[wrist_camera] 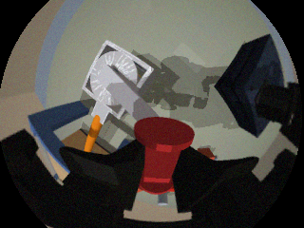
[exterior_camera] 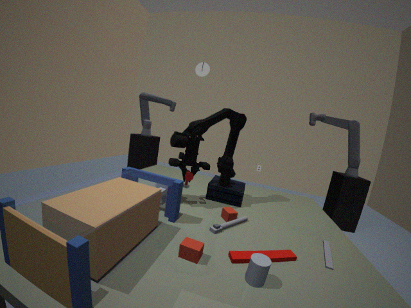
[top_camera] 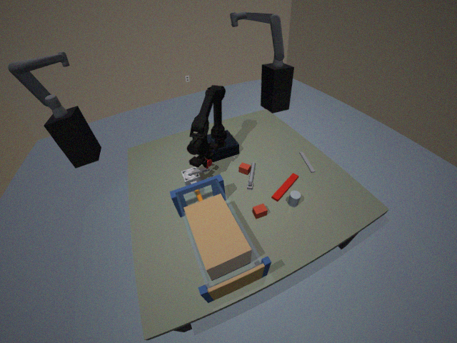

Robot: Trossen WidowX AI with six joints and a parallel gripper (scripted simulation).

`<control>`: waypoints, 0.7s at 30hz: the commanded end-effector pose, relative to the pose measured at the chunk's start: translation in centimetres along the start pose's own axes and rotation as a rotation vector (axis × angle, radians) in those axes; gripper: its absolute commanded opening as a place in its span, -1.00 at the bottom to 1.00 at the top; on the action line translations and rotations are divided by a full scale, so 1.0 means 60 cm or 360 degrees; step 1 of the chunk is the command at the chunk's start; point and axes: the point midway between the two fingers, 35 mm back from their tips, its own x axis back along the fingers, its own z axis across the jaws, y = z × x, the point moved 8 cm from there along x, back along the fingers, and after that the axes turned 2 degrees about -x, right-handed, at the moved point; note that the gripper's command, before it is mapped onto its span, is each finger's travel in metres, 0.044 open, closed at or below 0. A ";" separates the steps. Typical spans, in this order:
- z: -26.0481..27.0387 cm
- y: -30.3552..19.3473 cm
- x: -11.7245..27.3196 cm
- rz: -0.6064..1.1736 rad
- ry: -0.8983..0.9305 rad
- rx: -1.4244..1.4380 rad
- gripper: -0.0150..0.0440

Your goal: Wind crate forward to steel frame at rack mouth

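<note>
My gripper (top_camera: pixel 206 164) (exterior_camera: pixel 186 179) (wrist_camera: pixel 158 135) is shut on the red knob (top_camera: pixel 209 162) (exterior_camera: pixel 189 175) (wrist_camera: pixel 163 132) of the winch handle. The handle's grey arm (wrist_camera: pixel 135 100) runs from the knob over the top of the white winch (top_camera: pixel 188 176) (wrist_camera: pixel 101 71). Its key end is down at the winch top; the key itself is hidden. An orange strap (top_camera: pixel 198 195) (wrist_camera: pixel 93 133) runs from the winch towards the crate. The tan crate (top_camera: pixel 218 236) (exterior_camera: pixel 103 202) sits flat in the cubby. Its front is behind the blue frame (top_camera: pixel 197 186) (exterior_camera: pixel 152 176) (wrist_camera: pixel 47 124), with a gap between them in the top view.
Two red-orange blocks (top_camera: pixel 244 168) (top_camera: pixel 260 211), a grey handle-like tool (top_camera: pixel 252 175) (exterior_camera: pixel 234 222), a red bar (top_camera: pixel 285 186) (exterior_camera: pixel 279 255), a grey cylinder (top_camera: pixel 294 198) (exterior_camera: pixel 257 269) and a thin grey strip (top_camera: pixel 307 161) (exterior_camera: pixel 327 254) lie beside the cubby. The arm's base (wrist_camera: pixel 252 85) is beside the winch.
</note>
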 end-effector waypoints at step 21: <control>-0.026 0.052 -0.001 -0.0038 -0.0033 -0.0021 -0.49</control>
